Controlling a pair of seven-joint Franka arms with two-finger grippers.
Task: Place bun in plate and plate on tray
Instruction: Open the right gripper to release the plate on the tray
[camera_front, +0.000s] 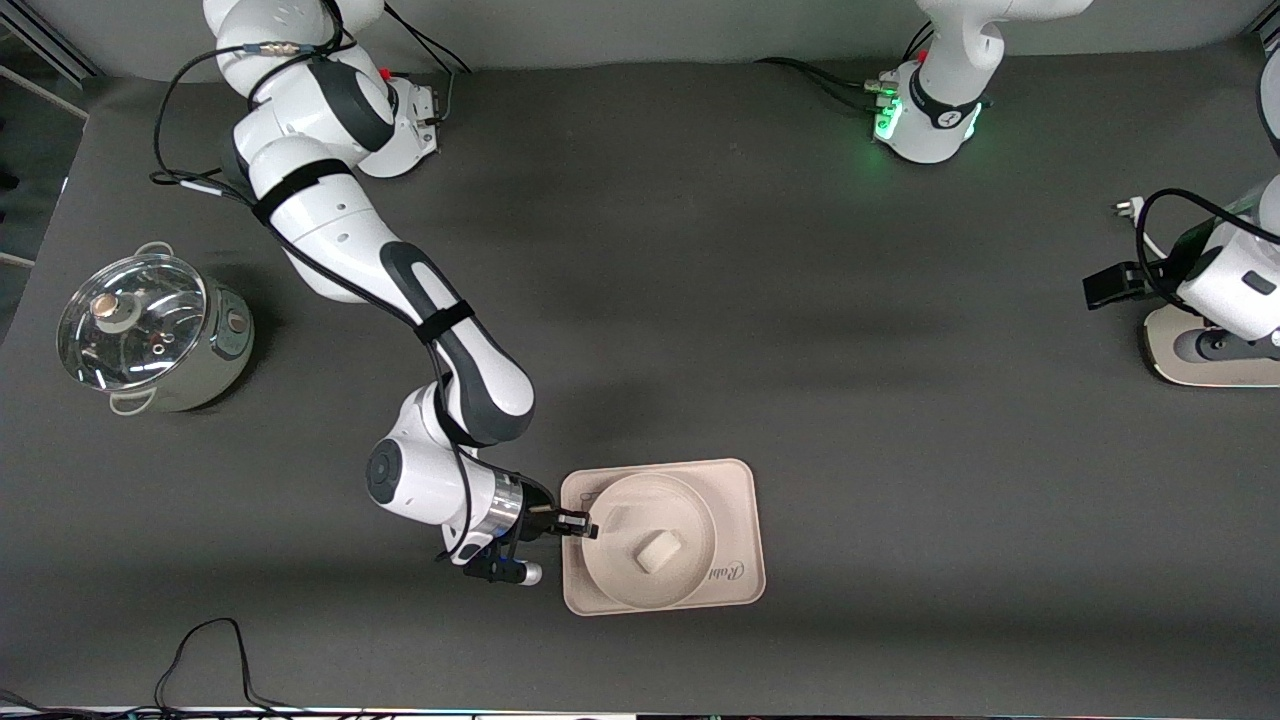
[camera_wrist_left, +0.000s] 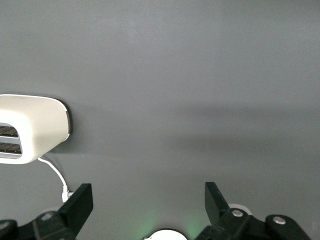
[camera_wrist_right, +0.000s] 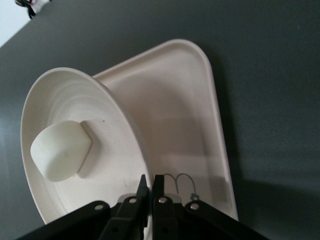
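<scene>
A: Item one, the right hand (camera_front: 588, 527). What do you log?

B: Closed on the rim of the plate (camera_front: 690, 575), at the edge toward the right arm's end of the surface (camera_front: 800, 300). In the right wrist view its fingers pinch the rim with almost no gap.

A: Item two, containers and contents.

B: The bun (camera_front: 658, 551) lies in the plate, a little off its centre. The plate sits over the tray (camera_front: 745, 500), within the tray's outline, though in the right wrist view it looks tilted, the gripped edge raised (so you should not log it as fully set down yet).

A: The relation your next move turns on?

B: Plate and tray both lie straight out from the right hand, toward the left arm's end. The tray's long axis runs side to side in the front camera's view. Your judgement: lower the rim flat, then let go.

A: Item three, the left hand (camera_wrist_left: 149, 200).

B: Open, waiting well apart from the tray, over bare surface near a white toaster (camera_wrist_left: 35, 127). The right arm is plainly nearer. Also listed: a lidded steel pot (camera_front: 150, 330), unused.
</scene>
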